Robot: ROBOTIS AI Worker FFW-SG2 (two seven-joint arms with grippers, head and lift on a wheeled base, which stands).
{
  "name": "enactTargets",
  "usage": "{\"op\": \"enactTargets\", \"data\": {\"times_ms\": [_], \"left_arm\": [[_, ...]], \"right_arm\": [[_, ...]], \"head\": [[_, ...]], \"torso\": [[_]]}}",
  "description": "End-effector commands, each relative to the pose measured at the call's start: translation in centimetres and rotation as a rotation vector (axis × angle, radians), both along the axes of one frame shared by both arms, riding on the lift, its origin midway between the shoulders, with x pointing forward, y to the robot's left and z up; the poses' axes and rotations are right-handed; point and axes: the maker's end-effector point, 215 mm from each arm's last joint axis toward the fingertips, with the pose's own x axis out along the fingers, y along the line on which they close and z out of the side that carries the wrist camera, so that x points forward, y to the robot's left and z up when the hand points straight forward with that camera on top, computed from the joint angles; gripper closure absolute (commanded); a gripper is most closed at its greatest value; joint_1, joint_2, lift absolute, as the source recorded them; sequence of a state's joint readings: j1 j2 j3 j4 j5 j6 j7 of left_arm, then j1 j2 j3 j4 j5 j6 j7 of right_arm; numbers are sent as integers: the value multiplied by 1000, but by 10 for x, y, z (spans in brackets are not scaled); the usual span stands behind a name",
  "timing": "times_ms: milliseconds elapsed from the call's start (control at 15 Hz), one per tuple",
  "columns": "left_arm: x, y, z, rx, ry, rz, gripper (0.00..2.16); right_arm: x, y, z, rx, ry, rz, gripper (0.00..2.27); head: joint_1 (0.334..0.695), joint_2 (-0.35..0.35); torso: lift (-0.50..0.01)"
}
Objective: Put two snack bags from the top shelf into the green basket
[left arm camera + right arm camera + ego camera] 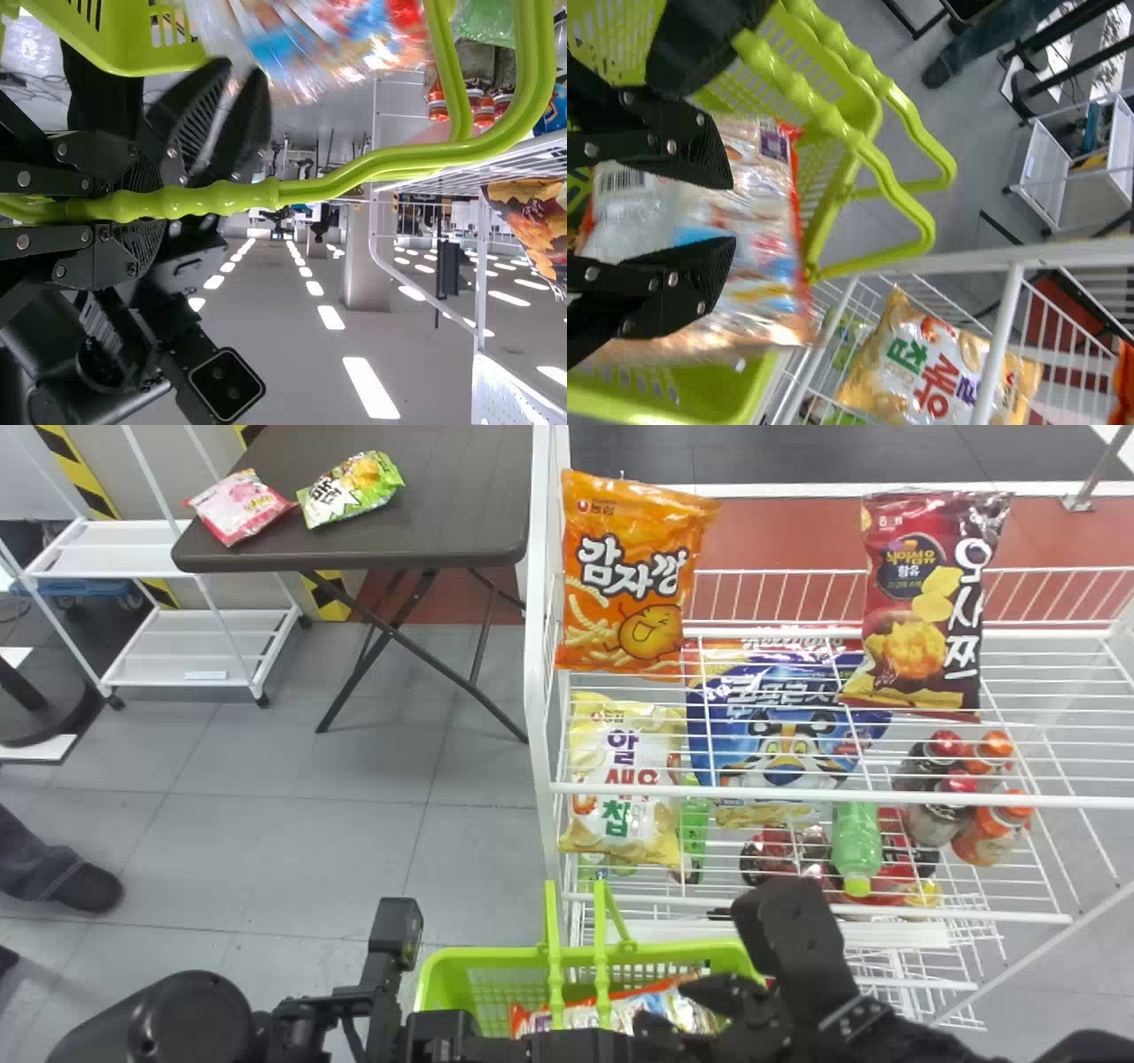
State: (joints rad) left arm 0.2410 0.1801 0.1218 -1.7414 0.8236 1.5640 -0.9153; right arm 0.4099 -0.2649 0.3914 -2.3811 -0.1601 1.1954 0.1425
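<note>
At the bottom of the head view, my left gripper (576,1043) holds the handles of the green basket (478,959). The left wrist view shows this left gripper (146,212) shut around the green handle (354,175). My right gripper (695,1012) is at the basket's right part, over a snack bag (576,1017) lying inside. In the right wrist view the right gripper (733,215) is open, its fingers apart in front of that bag (757,239). On the top shelf stand an orange snack bag (625,584) at left and a dark red one (921,602) at right.
White wire shelving (797,790) rises just beyond the basket. Lower down are a yellow bag (625,779), a blue bag (780,726) and several bottles (997,824). A dark table (443,496) with two small bags stands at the back left.
</note>
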Motion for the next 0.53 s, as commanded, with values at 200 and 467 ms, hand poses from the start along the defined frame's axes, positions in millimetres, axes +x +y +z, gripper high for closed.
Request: {"op": "enactTargets", "data": {"times_ms": [200, 467], "left_arm": [[-2, 1, 0, -5, 8, 2, 2145], [0, 1, -2, -6, -2, 16, 2145]], "right_arm": [[99, -58, 52, 110, -360, -190, 73], [132, -137, 51, 111, -527, -364, 73]], "head": [[695, 4], [695, -108]], "torso": [[-1], [-1]]}}
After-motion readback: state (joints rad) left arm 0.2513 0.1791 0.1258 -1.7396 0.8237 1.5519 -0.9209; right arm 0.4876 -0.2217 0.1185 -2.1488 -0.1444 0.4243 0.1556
